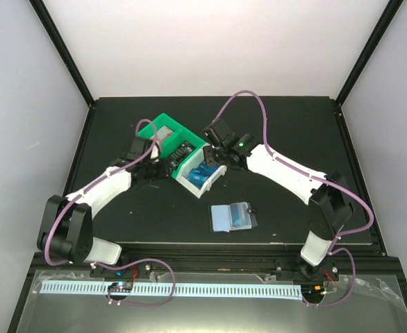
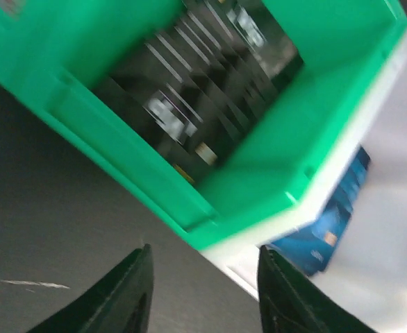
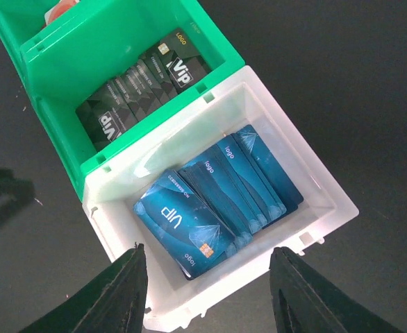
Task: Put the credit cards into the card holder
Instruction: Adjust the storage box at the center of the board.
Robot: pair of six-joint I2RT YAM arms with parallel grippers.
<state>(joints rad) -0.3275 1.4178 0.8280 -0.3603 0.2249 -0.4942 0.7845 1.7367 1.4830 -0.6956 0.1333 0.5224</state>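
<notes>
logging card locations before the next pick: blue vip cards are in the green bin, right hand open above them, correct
Not quite. The blue cards lie in the white bin, not the green bin, which holds black cards. The right wrist view shows this plainly. The right hand is indeed open above them.

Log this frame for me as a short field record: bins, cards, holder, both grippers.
white bin: holds blue credit cards, fanned stack
green bin: beside it, holds black cards
card holder: open on table, apart from bins
left gripper: open, empty, near green bin
right gripper: open, empty, above white bin
</notes>
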